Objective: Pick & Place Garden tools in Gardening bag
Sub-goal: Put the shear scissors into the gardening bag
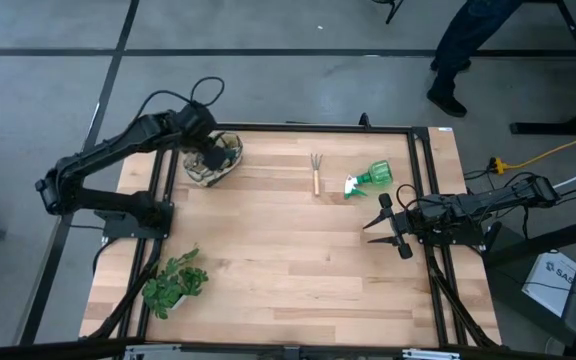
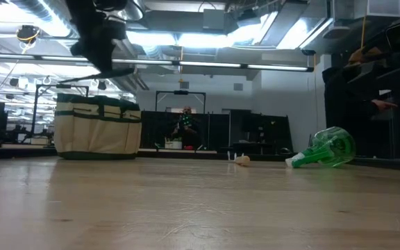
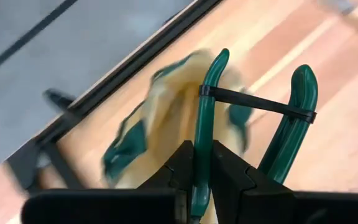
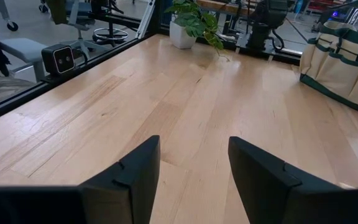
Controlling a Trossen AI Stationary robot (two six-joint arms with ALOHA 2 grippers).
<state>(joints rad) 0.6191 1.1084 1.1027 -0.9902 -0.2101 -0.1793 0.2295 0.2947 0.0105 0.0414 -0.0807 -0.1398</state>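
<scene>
Left tool (image 3: 202, 186): fingers closed on 1 green handle of the pruning shears (image 3: 253, 118), held above the open gardening bag (image 1: 212, 158) at the counter's (image 1: 288, 270) far left corner. Right tool (image 4: 193, 171): fingers partly open, holding nothing, hovering over the counter's right edge. The hand rake (image 1: 316, 172) and green spray bottle (image 1: 370, 179) lie on the counter, near each other. No legible writing on any tool.
</scene>
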